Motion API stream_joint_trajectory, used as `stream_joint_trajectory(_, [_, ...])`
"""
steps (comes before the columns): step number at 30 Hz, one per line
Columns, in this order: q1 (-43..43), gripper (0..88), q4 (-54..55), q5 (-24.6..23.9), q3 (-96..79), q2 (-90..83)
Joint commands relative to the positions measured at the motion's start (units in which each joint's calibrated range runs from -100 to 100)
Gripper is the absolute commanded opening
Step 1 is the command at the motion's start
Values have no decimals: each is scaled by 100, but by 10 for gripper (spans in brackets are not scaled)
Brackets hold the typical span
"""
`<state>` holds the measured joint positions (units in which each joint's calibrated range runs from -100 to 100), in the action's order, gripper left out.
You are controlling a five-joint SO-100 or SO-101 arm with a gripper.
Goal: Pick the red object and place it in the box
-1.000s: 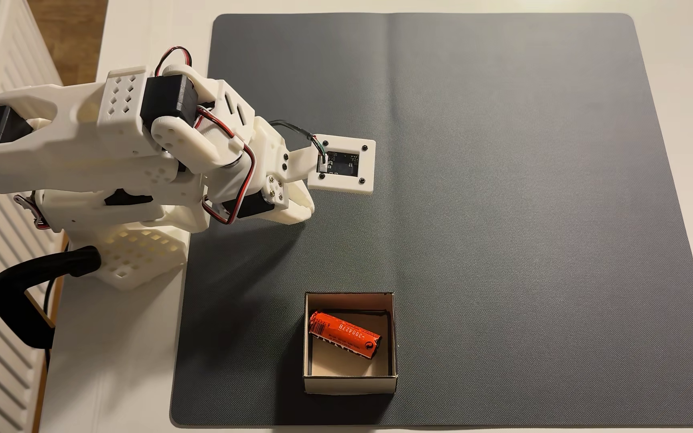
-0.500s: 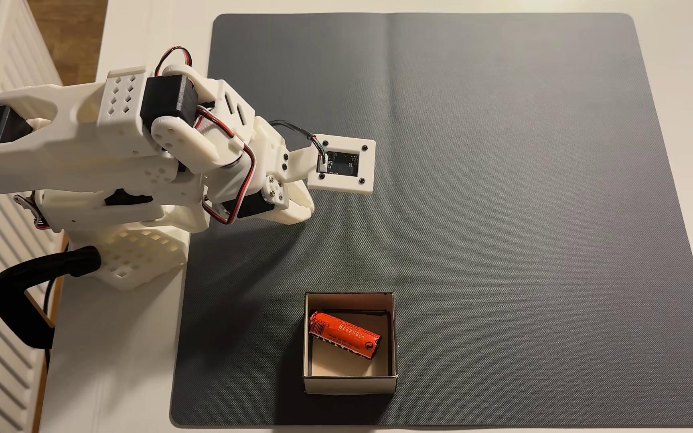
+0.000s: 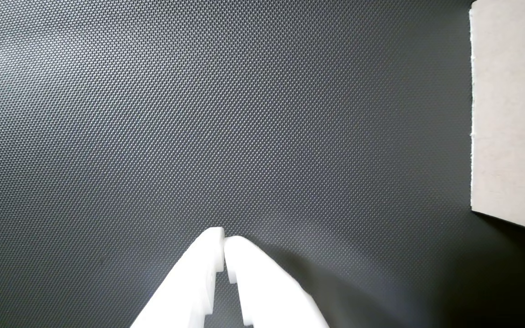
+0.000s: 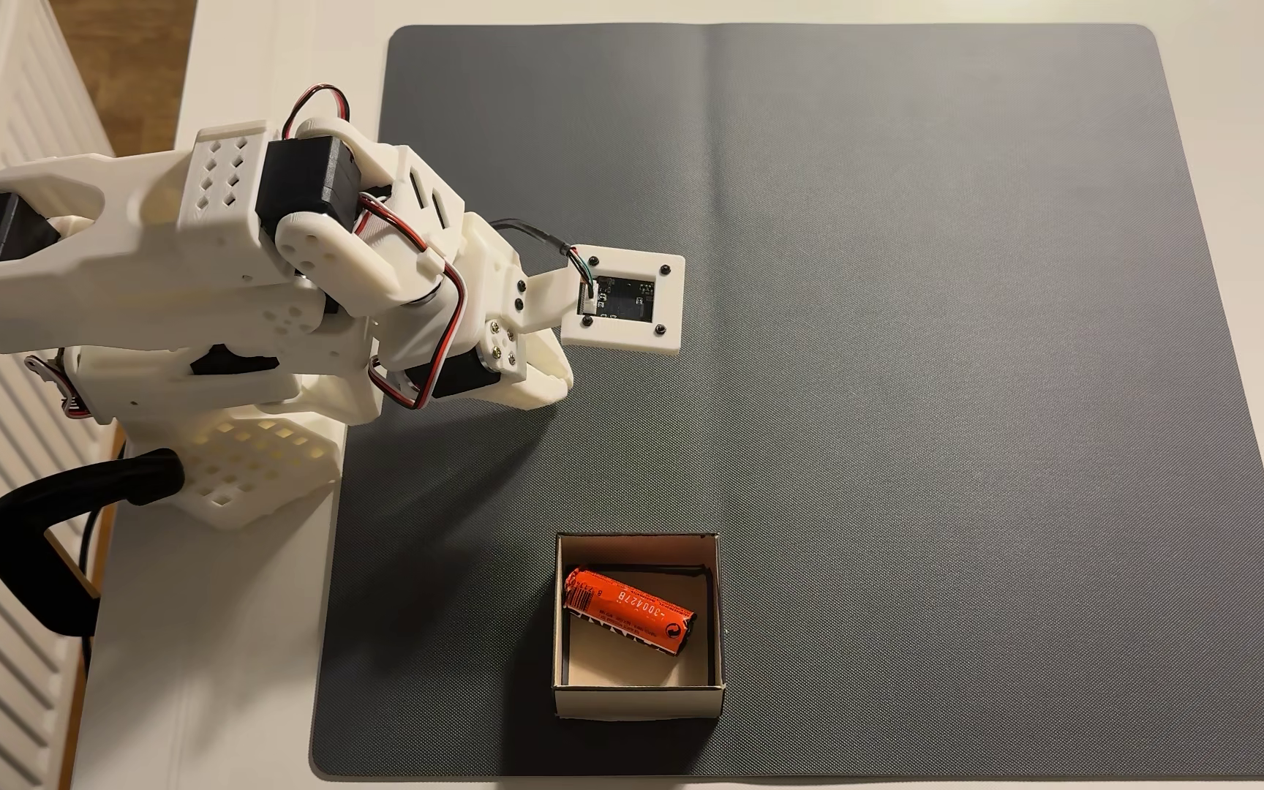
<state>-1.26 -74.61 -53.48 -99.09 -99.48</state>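
While the red object (image 4: 629, 612) lies slantwise on the floor of the box (image 4: 638, 701), its left end near the box's left wall and its right end close to the right wall, the white arm (image 4: 234, 251) sits folded at the left side of the dark grey mat (image 4: 956, 380), well apart from the box. In the fixed view the box stands open-topped at the near edge of the mat, right of the arm's base, and the white worktop (image 4: 234, 668) shows around the mat. In the wrist view the end effector (image 3: 224, 239) comes in from the bottom edge with its two white fingers (image 3: 262, 278) pressed together at the tips, holding nothing, above bare mat (image 3: 198, 114). A cream cardboard wall of the box (image 3: 513, 114) fills that view's right edge.
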Motion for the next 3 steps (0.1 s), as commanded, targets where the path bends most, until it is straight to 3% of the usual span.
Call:
stream_joint_trajectory(1, [0,7,-100,29,-73,59])
stream_joint_trajectory(3, [0,7,-100,29,-73,59])
